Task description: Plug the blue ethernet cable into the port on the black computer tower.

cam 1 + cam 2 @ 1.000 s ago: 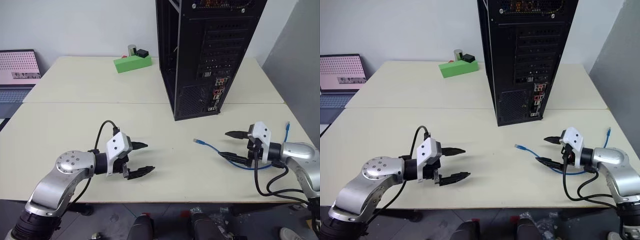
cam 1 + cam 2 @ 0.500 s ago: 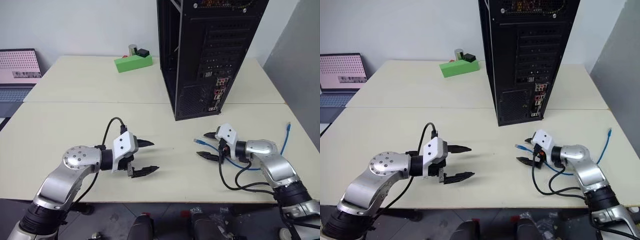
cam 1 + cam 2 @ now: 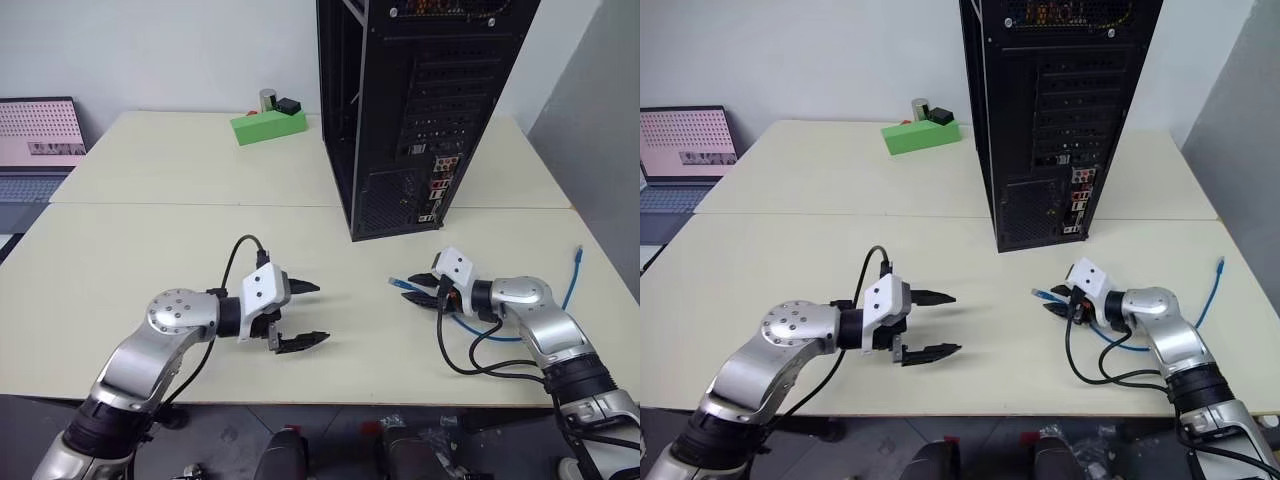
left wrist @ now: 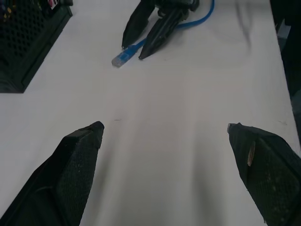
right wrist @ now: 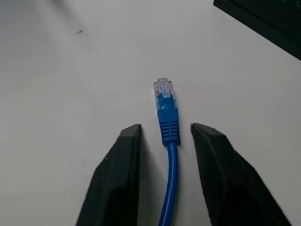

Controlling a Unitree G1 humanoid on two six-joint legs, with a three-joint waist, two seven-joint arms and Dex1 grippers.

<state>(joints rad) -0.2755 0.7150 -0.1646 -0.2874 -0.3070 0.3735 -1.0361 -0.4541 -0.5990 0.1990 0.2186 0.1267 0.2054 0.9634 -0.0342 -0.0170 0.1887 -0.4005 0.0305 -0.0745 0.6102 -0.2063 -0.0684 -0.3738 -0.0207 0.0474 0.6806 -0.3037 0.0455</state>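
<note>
Right hand (image 5: 162, 136) low on the counter (image 3: 150, 250), fingers narrowed either side of the cable (image 5: 168, 129) just behind its plug, small gaps showing, not clamped. The plug pokes out past the fingertips toward the left hand. Left hand (image 3: 308, 315) spread wide, holding nothing, well apart from the cable, facing the right hand.
</note>
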